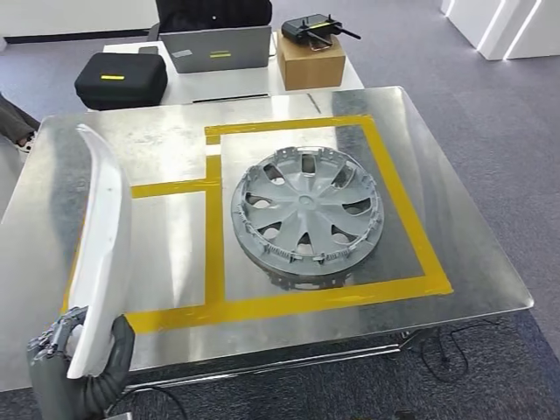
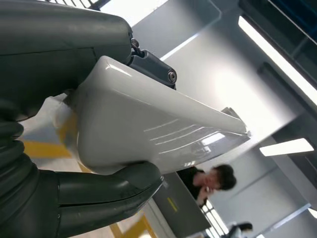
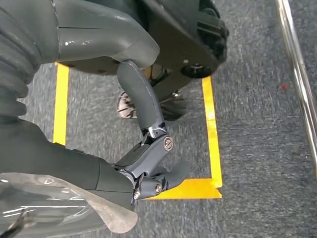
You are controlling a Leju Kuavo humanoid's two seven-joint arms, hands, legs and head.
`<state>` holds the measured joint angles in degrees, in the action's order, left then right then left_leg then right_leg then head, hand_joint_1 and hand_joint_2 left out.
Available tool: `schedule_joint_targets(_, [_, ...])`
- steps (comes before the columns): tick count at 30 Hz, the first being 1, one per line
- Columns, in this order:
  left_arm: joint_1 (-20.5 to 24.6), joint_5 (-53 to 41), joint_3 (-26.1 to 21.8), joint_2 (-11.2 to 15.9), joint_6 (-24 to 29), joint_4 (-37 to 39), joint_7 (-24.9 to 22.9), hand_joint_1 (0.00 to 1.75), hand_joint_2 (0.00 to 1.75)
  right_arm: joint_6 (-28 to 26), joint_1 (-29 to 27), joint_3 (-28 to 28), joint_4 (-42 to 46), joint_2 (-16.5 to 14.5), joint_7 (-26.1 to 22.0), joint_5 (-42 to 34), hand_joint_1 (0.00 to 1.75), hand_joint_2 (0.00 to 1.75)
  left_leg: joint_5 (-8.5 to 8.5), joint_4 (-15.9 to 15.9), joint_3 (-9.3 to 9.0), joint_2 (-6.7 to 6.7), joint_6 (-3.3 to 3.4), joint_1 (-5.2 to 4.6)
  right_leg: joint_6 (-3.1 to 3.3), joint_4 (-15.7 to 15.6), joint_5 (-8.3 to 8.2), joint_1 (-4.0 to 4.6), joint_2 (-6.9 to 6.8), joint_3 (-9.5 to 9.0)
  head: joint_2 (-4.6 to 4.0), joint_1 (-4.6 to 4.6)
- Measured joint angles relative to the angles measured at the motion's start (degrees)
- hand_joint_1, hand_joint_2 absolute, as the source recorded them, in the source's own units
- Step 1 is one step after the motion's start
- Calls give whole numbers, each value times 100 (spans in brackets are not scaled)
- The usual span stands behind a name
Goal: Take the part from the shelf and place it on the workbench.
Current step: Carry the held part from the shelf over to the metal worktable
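While a grey plastic wheel cover lies on the taped metal workbench, a glossy white curved panel is gripped upright by the left hand; nothing is held by the right hand, fingers curled.

The left hand and right hand are dark grey, with ribbed wrist covers, thick smooth thumbs and darker jointed fingers fastened by round silver screws.

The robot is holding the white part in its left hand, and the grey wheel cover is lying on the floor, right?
Not quite. The left hand does hold the white part, but the grey wheel cover lies on the metal workbench, inside the yellow tape lines, not on the floor. The head view shows it.
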<state>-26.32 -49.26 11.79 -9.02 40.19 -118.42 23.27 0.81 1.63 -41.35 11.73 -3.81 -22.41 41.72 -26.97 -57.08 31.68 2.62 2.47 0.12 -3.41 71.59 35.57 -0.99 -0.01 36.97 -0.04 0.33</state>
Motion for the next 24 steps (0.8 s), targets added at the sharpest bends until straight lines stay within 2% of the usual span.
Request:
schedule_joint_targets(1, [-36,33,-158,-37,0,-63,13,175,175,-2,-5,-1,0,1,2,13,0,175,-4,-7,-8,77,-10,5,-1,-366,-234,-16,39,-154,0,0])
schedule_joint_targets(2, [-64,62,-321,-65,1,-123,19,175,175,-2,-6,-2,0,3,5,22,0,175,-10,-18,-9,148,-29,8,0,-787,-422,-41,176,-343,0,1])
schedule_joint_targets(3, [-84,87,-465,-84,0,-174,21,175,175,-2,-8,-3,0,4,7,28,0,175,-19,-40,2,218,-59,6,3,-1150,-543,-64,318,-507,0,-4])
schedule_joint_targets(4, [-104,101,-582,-99,0,-219,25,175,175,-2,-9,-4,-1,4,8,33,0,175,-19,-56,22,283,-97,7,15,-1369,-585,-75,429,-619,0,-4])
schedule_joint_targets(5, [-125,112,-683,-115,0,-259,30,175,175,-2,-11,-4,-1,4,10,37,0,175,-13,-65,49,349,-140,13,36,-1457,-567,-76,501,-673,0,-4])
schedule_joint_targets(7, [-166,122,-829,-142,1,-321,37,175,175,-2,-9,-6,-1,2,13,43,0,175,10,-63,92,469,-223,34,110,-1478,-579,-69,376,-710,0,-3])
schedule_joint_targets(8, [-182,123,-886,-153,2,-346,41,175,175,-2,-8,-7,-1,2,13,45,0,175,-20,-107,120,418,-255,34,155,-1496,-593,-74,304,-722,0,-10])
schedule_joint_targets(9, [-193,124,-934,-162,3,-368,44,175,175,-2,-6,-9,-1,2,13,46,0,175,-109,-239,185,300,-283,30,200,-1518,-605,-80,219,-734,0,-33])
schedule_joint_targets(11, [-199,104,-1010,-179,5,-391,49,175,175,-4,-12,-12,-1,3,14,50,0,175,-454,-846,462,-39,-325,27,260,-1540,-602,-71,49,-751,0,-78])
schedule_joint_targets(12, [-201,88,-1055,-190,5,-395,48,175,175,-4,-20,-14,-1,3,17,53,0,175,-637,-1238,644,-129,-345,37,275,-1539,-593,-60,-41,-754,0,-94])
schedule_joint_targets(13, [-206,72,-1120,-201,5,-395,44,175,175,-4,-24,-15,-1,3,23,60,0,175,-751,-1552,787,-171,-360,47,280,-1537,-584,-52,-130,-758,0,-93])
schedule_joint_targets(14, [-214,65,-1207,-212,5,-396,37,175,175,-3,-28,-15,-1,3,32,69,0,175,-753,-1685,841,-187,-370,54,280,-1536,-572,-47,-219,-767,0,-93])
schedule_joint_targets(15, [-223,82,-1317,-216,3,-397,26,175,175,-3,-27,-16,-1,3,41,79,0,175,-648,-1598,787,-202,-374,57,275,-1534,-559,-46,-298,-781,0,-95])
schedule_joint_targets(17, [-231,171,-1574,-218,-24,-401,-6,175,175,-2,-24,-18,-1,3,57,95,0,175,-251,-896,413,-311,-357,57,246,-1532,-523,-45,-427,-831,0,-96])
schedule_joint_targets(18, [-223,245,-1723,-217,-68,-402,-26,175,175,-3,-22,-24,-1,4,62,101,0,175,-131,-532,218,-397,-339,42,215,-1527,-498,-31,-469,-835,0,-97])
schedule_joint_targets(19, [-212,326,-1895,-216,-147,-403,-38,175,175,-7,-14,-32,-1,6,72,104,0,175,-68,-270,81,-470,-311,29,179,-1523,-475,-17,-505,-836,0,-95])
schedule_joint_targets(21, [-177,466,-2290,-221,-395,-395,-21,175,175,-15,11,-64,-1,12,108,108,0,175,-93,-102,4,-517,-263,8,124,-1515,-434,13,-562,-822,0,-90])
schedule_joint_targets(24, [-16,489,-2909,-230,-866,-324,41,175,175,-8,37,-116,-1,40,164,123,0,175,-74,-80,9,-492,-240,16,250,-1523,-437,24,-571,-836,0,-79])
